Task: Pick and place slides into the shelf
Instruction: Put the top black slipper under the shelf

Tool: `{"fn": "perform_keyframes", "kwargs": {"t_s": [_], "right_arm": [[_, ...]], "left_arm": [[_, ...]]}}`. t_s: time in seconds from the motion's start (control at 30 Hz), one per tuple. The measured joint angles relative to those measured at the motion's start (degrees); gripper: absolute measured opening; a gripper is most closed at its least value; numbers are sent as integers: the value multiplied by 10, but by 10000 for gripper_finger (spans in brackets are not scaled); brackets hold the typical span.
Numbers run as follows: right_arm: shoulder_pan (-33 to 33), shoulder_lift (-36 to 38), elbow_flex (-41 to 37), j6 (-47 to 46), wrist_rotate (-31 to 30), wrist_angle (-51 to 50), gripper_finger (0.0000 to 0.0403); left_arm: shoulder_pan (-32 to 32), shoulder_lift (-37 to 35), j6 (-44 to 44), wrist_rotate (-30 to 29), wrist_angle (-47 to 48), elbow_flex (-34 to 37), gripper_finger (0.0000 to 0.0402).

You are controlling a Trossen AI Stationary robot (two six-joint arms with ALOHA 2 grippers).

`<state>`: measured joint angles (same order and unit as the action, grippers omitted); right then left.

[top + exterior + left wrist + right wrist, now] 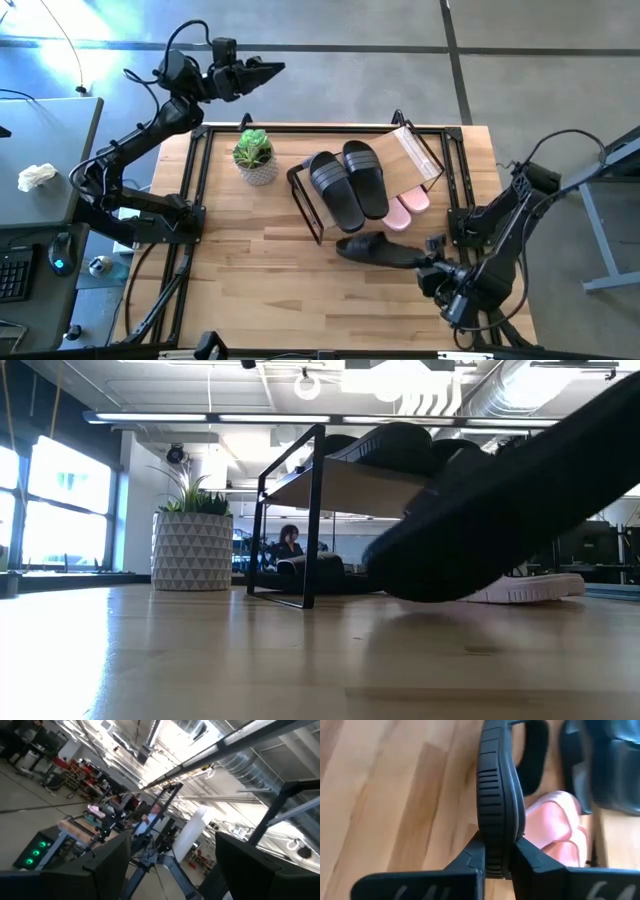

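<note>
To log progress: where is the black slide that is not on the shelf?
In the high view, the loose black slide lies in front of the shelf, near the pink slides, clamped at its heel by the right hand.

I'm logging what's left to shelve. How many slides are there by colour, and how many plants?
Black slides: 3, two on the shelf board, one held on edge in the right pincer at
Pale pink slides: 2, under the shelf board
Potted plant: 1
Total: 6
</note>
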<state>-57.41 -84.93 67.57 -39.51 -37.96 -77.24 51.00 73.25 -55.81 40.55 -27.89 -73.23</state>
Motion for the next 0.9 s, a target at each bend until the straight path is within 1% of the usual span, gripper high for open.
{"fn": "perform_keyframes", "kwargs": {"t_s": [0.07,0.13,0.27,0.4,0.53,0.67,0.8,0.9], "right_arm": [[-7,-5,0,-10,-21,-14,26],[-6,-15,0,7,-16,-16,26],[11,-45,0,10,0,-11,26],[31,-84,0,15,-20,-7,26],[43,-127,0,-16,-61,-8,26],[46,-171,0,-42,-86,-8,26],[51,-216,0,-49,-90,7,26],[55,-248,0,-75,-90,21,26]], "left_arm": [[0,0,0,1,4,0,271],[0,0,1,2,9,0,271],[-1,0,2,4,11,0,271],[0,0,2,4,11,0,271],[0,0,2,4,11,0,271],[0,0,2,9,11,0,271],[0,0,0,10,10,0,271],[0,0,0,10,10,0,271]]}}
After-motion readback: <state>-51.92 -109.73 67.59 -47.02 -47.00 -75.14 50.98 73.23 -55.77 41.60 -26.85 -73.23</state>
